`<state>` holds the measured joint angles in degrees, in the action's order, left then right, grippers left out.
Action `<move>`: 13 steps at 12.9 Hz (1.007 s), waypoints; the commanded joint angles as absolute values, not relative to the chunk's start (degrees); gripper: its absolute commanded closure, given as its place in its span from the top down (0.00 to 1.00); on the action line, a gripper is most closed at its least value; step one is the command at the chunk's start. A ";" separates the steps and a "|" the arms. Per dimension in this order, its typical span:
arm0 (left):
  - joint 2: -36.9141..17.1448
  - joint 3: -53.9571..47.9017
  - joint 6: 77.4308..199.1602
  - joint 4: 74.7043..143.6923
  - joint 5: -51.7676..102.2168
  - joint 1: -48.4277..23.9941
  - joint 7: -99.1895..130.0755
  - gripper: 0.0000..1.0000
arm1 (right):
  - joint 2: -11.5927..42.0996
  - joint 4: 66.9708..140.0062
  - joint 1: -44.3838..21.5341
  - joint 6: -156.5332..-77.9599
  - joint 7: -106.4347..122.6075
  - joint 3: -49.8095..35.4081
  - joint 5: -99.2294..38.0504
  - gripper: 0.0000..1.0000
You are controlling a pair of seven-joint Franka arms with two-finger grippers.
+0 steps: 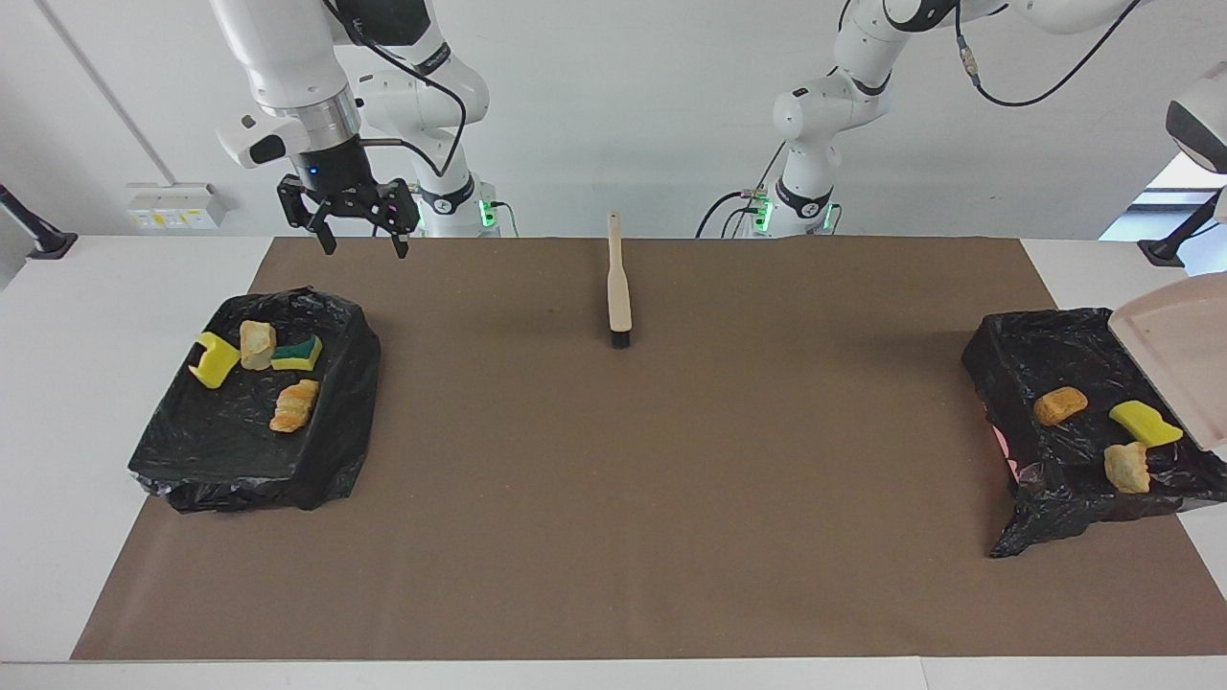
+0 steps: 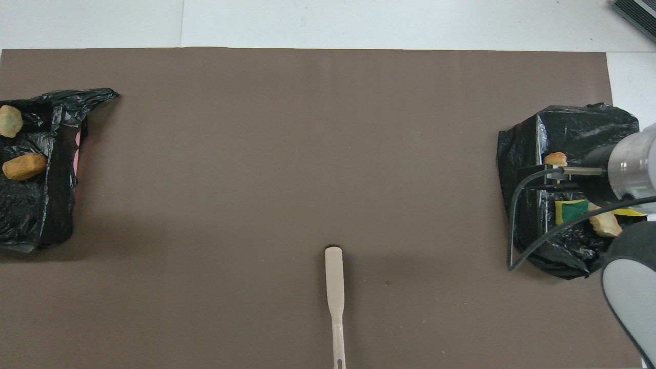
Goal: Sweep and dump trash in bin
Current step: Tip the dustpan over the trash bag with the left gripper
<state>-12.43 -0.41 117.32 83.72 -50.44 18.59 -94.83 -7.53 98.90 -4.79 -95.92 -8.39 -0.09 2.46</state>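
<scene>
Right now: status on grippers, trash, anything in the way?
Right gripper open, raised near its bin. Left gripper off view, shut; dustpan tilted over other bin. Trash all binned. Brush idle mid-mat.
</scene>
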 commanded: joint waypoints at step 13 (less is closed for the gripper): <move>-10.90 -0.17 98.89 89.65 -10.30 -4.64 -49.35 0.00 | -3.78 91.31 -0.61 -88.77 -6.06 0.53 -2.03 1.00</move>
